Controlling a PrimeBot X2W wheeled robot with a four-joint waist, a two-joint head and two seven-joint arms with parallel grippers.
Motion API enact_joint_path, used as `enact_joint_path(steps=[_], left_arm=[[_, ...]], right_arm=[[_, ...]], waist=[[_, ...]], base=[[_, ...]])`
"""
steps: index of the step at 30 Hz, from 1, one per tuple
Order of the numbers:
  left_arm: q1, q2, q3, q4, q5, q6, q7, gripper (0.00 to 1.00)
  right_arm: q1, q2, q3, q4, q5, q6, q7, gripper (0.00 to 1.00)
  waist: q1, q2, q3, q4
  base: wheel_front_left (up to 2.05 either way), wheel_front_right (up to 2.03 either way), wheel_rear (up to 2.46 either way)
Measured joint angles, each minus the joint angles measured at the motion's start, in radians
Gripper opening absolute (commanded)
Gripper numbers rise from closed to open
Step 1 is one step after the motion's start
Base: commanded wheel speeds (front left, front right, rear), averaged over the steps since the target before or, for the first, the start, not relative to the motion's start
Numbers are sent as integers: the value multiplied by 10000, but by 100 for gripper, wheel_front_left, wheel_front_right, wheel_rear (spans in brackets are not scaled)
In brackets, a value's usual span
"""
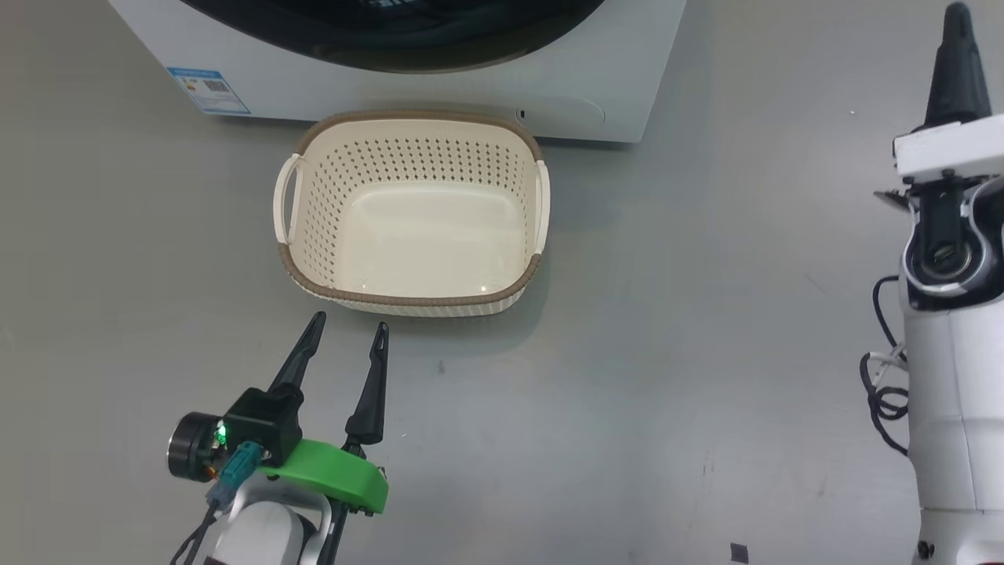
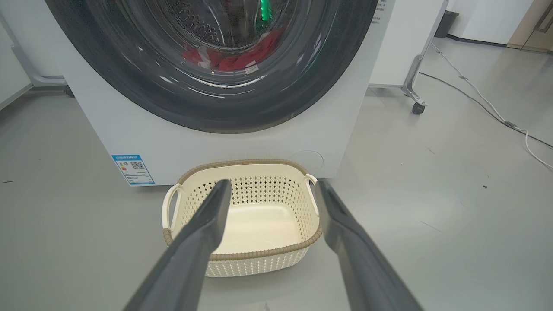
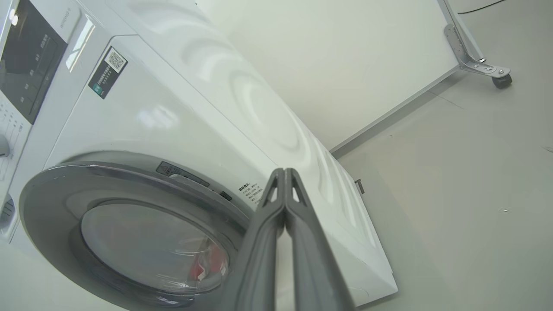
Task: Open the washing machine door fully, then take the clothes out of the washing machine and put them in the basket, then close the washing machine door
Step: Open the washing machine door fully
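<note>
The washing machine [image 1: 439, 86] stands at the top of the head view, its black-rimmed door [image 2: 129, 77] shut. Through the glass I see the red clothes [image 2: 242, 58] low in the drum. On the floor right in front of the machine sits the cream basket [image 1: 408, 300], with nothing in it. My left gripper [image 1: 350, 321] hovers open just short of the basket's near rim, fingers pointing at it. At the right, my right gripper [image 1: 958, 12] is raised and shut on nothing. In the right wrist view its tips [image 3: 283, 171] point at the machine's front beside the door's rim [image 3: 47, 203].
A blue sticker [image 1: 208, 90] marks the machine's lower left corner. To the machine's right stands a white panel on a caster leg [image 2: 417, 106]. A cable [image 2: 475, 90] runs across the grey floor further right.
</note>
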Motion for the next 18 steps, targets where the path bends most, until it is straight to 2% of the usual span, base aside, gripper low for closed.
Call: enact_joint_path(steps=[8,18], left_arm=[[-831,-15,-403,-257,-282,0,-2,100],[-1351,-38,-727,-326,-520,0,-2,100]], right_arm=[[-1388,-447,-25,-81,115,-186,882,0],[-2999,-456,-33,-4,1007,-510,2148,0]], waist=[[0,0,845,244],[1,0,1721,688]], base=[[0,0,0],[0,0,0]])
